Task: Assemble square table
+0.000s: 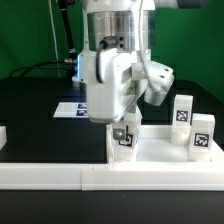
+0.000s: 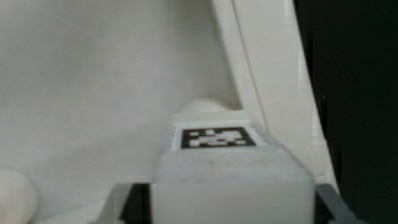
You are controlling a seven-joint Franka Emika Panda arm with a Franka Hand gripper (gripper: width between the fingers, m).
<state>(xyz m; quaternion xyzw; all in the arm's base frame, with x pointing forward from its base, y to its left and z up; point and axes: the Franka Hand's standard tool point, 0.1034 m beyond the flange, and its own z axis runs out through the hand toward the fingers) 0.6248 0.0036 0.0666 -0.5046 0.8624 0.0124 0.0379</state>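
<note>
Gripping leg (image 2: 217, 165) beside rail (image 2: 267, 70)

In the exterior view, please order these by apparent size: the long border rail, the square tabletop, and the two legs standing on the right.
1. border rail
2. square tabletop
3. near leg and far leg: not ranked, since they look alike and nearness may enlarge the near one.
</note>
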